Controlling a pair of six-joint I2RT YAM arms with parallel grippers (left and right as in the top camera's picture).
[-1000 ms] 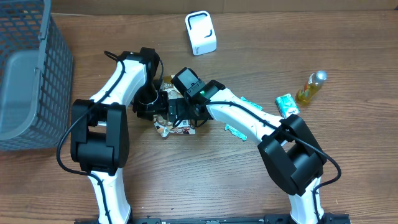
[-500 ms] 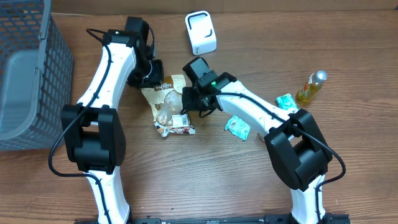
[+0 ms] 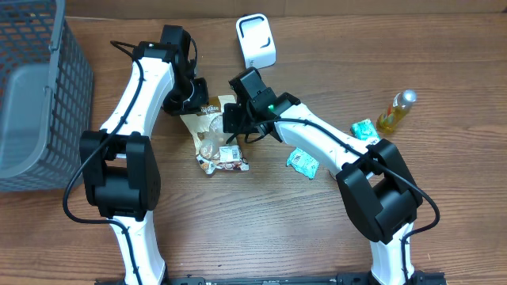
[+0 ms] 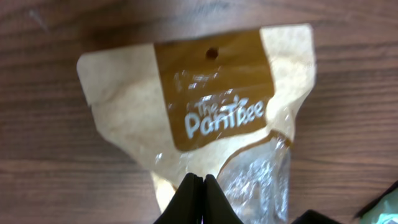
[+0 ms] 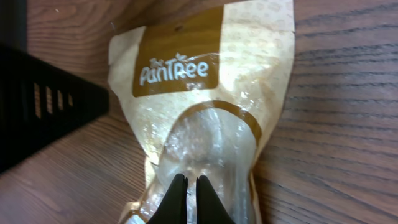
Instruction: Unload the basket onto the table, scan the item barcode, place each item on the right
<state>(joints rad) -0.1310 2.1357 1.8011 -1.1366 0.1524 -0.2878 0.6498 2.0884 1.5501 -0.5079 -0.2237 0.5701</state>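
Basket: a grey mesh basket point(image 3: 70, 83) stands at the table's point(image 3: 301, 237) far left edge, right beside the left arm.
In the basket: one pale grey flat shape point(image 3: 20, 119); what it is cannot be told.
Pouch, place: the snack pouch point(image 4: 211, 112) lies flat on the wood between the two grippers, near the white scanner point(image 3: 255, 41). Its lower end bears a white label point(image 3: 226, 158).
Pouch, look: tan, paper-like and crinkled, with a brown band across the top that carries a punched hang hole and white "The PanTree" lettering. A brown arc frames a clear window lower down, with pale contents behind glare. The printed front faces up.
Left gripper point(image 4: 202, 190): clenched, fingertips pressed together over the pouch's window end. Whether any film is pinched between them cannot be told.
Right gripper point(image 5: 188, 190): closed to a thin slit above the clear window. No hold on the pouch can be made out.
Elsewhere: two teal packets point(image 3: 303, 161) point(image 3: 364, 129) and a bottle of yellow liquid point(image 3: 398, 109) lie to the right.
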